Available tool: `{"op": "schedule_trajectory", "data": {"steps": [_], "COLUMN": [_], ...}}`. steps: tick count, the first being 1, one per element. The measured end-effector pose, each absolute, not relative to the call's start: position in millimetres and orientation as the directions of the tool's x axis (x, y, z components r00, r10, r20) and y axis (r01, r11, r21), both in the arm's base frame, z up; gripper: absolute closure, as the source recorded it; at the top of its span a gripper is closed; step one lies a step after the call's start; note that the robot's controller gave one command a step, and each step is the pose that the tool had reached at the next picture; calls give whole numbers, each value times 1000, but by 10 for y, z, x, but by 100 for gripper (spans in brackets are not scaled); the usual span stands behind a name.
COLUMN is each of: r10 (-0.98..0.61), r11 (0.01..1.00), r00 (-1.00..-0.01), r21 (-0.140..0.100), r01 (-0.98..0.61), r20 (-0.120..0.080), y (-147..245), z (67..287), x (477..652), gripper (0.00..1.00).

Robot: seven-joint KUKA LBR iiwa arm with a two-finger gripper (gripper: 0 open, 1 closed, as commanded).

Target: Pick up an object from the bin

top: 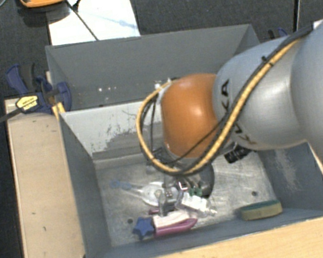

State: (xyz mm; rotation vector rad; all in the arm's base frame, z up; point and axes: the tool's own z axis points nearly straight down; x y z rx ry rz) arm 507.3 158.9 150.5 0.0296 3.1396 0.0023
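Hanging just over a purple tube (176,225), the hand (173,200); how far open, I cannot tell.

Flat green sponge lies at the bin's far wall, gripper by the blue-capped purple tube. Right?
No: the camera view shows the flat green sponge at the near wall, right side. The gripper is by the blue-capped purple tube.

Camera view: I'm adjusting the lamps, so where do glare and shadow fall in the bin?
In the camera view, glare whitens the bin floor left of the claw; a dark shadow sits below the orange cover, just right of the claw; the green sponge at the front right lies evenly lit.
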Motion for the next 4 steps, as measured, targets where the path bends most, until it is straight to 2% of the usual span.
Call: {"op": "schedule_trajectory", "data": {"steps": [1, 2, 3, 4], "r10": [-454, -755, -752, -744], "r11": [891, 655, 659, 668], "r00": [-891, -655, -659, -668], "r21": [2, 7, 9, -6], "r01": [-454, -755, -752, -744], "r20": [-13, -17, 1, -9], "y": [1625, 1548, 1513, 1445], "z": [909, 806, 810, 2108], "x": [5155, 5357, 5340, 5424], "gripper": [0, 0, 100, 100]}}
